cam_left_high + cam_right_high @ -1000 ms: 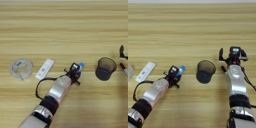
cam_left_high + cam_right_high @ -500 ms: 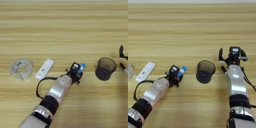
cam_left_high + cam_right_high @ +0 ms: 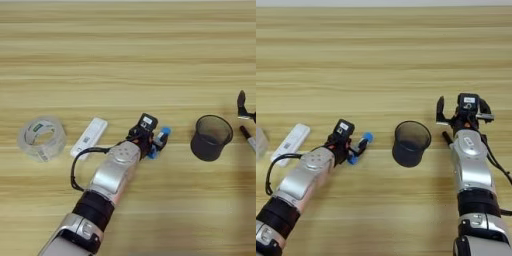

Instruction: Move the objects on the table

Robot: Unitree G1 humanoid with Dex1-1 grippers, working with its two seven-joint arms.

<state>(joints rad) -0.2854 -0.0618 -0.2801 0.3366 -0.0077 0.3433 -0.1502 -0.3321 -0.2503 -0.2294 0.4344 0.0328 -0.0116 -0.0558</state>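
Left claw [image 3: 156,140]: releasing the blue tube [image 3: 161,138], low over the worktop [image 3: 125,50], left of the black mesh cup [image 3: 211,138].
Right claw [image 3: 458,110]: spread, idle right of cup.
Advice: lift clear.
Views: tape roll [image 3: 41,138] whole only in left eye; cassette [image 3: 89,137] in both.

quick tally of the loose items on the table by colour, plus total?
Clear: 1, clear tape roll with green label
White: 1, flat white rectangular cassette
Blue: 1, blue tube with white label, by the left hand
Black: 2, black mesh cup and black marker
Total: 5
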